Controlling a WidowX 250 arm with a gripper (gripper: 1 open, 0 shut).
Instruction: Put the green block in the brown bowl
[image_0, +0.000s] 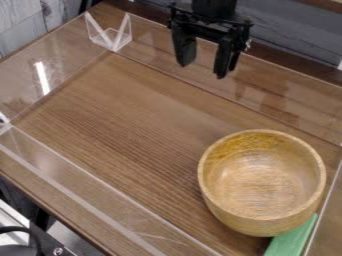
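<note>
The brown bowl (262, 181) stands on the wooden table at the lower right, round, light wood with grain, its hollow bare. The green block (294, 244) lies just below the bowl at the bottom right edge of the view, pale green, only partly seen, its upper end against or behind the bowl's rim. My gripper (201, 62) hangs at the top centre, far from both, pointing down. Its black fingers (223, 60) stand apart with nothing between them, so it is open.
A clear plastic wall (80, 190) runs around the wooden tabletop (120, 120). A small clear plastic stand (108, 32) sits at the far left corner. Dark hardware shows below the table's near left edge.
</note>
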